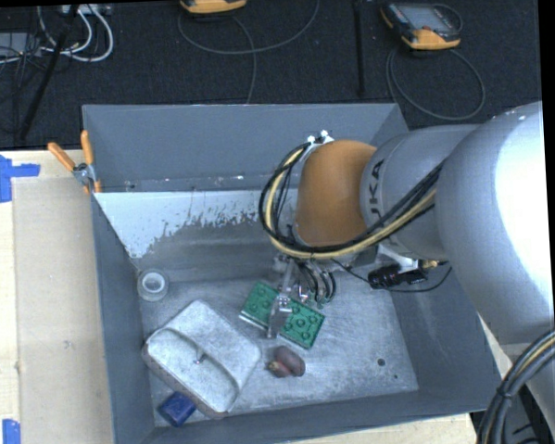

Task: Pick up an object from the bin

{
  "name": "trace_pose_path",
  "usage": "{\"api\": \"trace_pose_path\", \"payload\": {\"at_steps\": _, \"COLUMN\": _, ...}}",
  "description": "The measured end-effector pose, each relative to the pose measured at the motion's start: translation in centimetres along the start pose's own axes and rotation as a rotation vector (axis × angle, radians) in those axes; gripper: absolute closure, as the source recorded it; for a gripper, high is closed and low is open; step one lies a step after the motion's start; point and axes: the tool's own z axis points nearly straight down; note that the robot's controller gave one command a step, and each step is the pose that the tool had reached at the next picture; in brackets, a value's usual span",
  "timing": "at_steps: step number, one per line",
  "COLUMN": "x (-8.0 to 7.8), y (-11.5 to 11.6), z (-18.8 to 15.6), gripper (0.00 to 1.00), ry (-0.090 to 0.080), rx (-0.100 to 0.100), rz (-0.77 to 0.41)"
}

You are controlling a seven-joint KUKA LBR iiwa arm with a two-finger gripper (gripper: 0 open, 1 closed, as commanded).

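Grey sheet metal forms the bin (pixel 209 150). Its sloped walls are smooth, and its floor is scuffed and speckled with pale scratches.

Near the middle of the floor we see a flat green plate (pixel 307 329) of hard plastic, squarish, with rows of small round studs on its top. A second green piece (pixel 256 303) of the same flat kind lies just up and to the left of it, turned at an angle. We cannot tell whether the two are joined or only touching.

The pincer (pixel 282 320) comes down between these two green pieces, its thin metal tip right at the place where they meet. We cannot tell whether it is open or closed, nor whether it grips either piece. Above it sit the rounded orange cover (pixel 327 193) of the wrist and looped black and yellow cables (pixel 275 203).

Just below the green plate, apart from it, rests a small brownish lump (pixel 286 362), rounded and dull.

To the left lies a pale metal-looking tray (pixel 195 357), rectangular with soft rounded corners and a raised rim. A little blue block (pixel 177 409) sits beside its lower corner. A small clear ring-shaped cap (pixel 153 285) stands near the left wall, well apart from the pincer.
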Motion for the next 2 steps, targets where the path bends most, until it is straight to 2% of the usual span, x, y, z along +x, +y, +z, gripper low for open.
{"api": "trace_pose_path", "payload": {"at_steps": 1, "x": -0.1, "y": 0.1, "z": -0.2, "gripper": 1.0, "ry": -0.003, "rx": -0.002, "rz": -0.002}}
{"api": "trace_pose_path", "payload": {"at_steps": 2, "x": -0.9, "y": 1.1, "z": -16.4, "gripper": 1.0, "ry": -0.009, "rx": -0.004, "rz": -0.062}}
